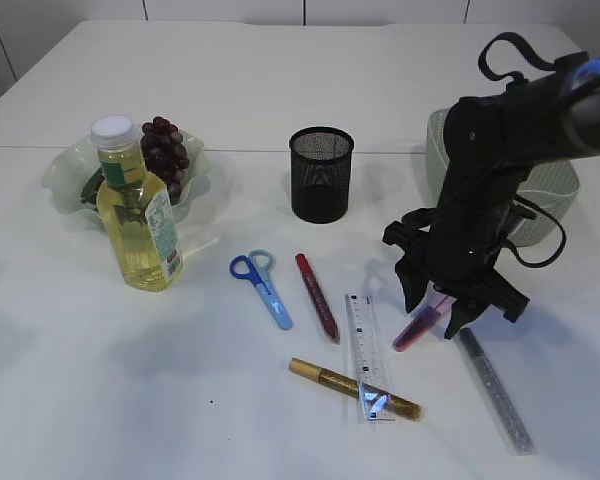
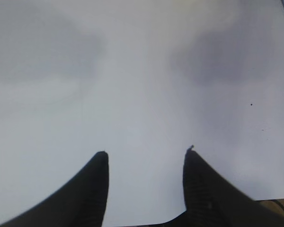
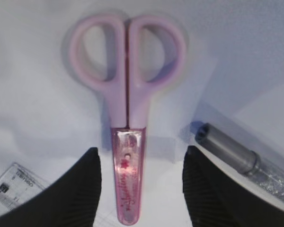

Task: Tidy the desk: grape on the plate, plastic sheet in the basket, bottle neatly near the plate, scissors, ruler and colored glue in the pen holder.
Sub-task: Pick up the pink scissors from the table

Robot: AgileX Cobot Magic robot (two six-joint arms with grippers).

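Pink scissors lie flat on the white table directly between my right gripper's two fingers, handles pointing away from me, blade cover toward me. My right jaws stand apart on either side of the blade cover, and I cannot tell whether the pads touch it. Seen from the exterior camera, that gripper sits low over the table at the right, just right of the clear ruler. A silver glitter glue pen lies just to the right of the scissors. My left gripper hangs over bare table with its fingers well apart and nothing between them.

Farther left lie a red glue pen and blue scissors, and a gold glue pen lies nearest, under the ruler's near end. The black mesh pen holder stands farther back in the middle. Grapes sit on the plate at the far left, with the bottle upright just in front. The basket sits behind my right arm.
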